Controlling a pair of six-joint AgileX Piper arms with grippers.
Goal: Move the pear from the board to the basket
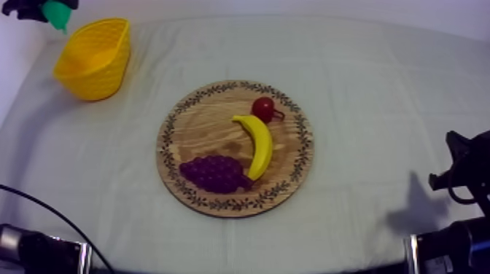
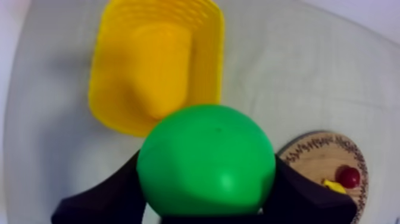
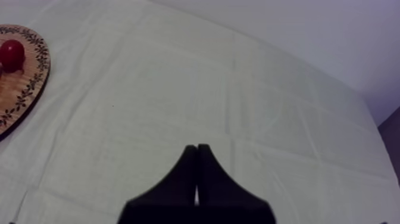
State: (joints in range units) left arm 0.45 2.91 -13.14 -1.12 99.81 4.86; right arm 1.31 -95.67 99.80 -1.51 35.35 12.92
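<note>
My left gripper (image 1: 49,12) is shut on the green pear (image 1: 57,14), high at the far left, just above and behind the yellow basket (image 1: 95,58). In the left wrist view the pear (image 2: 206,159) is held between the black fingers (image 2: 113,190), hanging above the near edge of the basket (image 2: 155,65). The round wooden board (image 1: 235,146) lies at the table's middle with a banana (image 1: 258,143), purple grapes (image 1: 213,173) and a small red fruit (image 1: 263,108). My right gripper (image 3: 196,154) is shut on nothing, over bare cloth to the right of the board (image 3: 21,83).
My right arm (image 1: 463,175) rests low at the right edge of the table. The left arm's base (image 1: 36,251) sits at the lower left. Open grey-white cloth surrounds the board on all sides.
</note>
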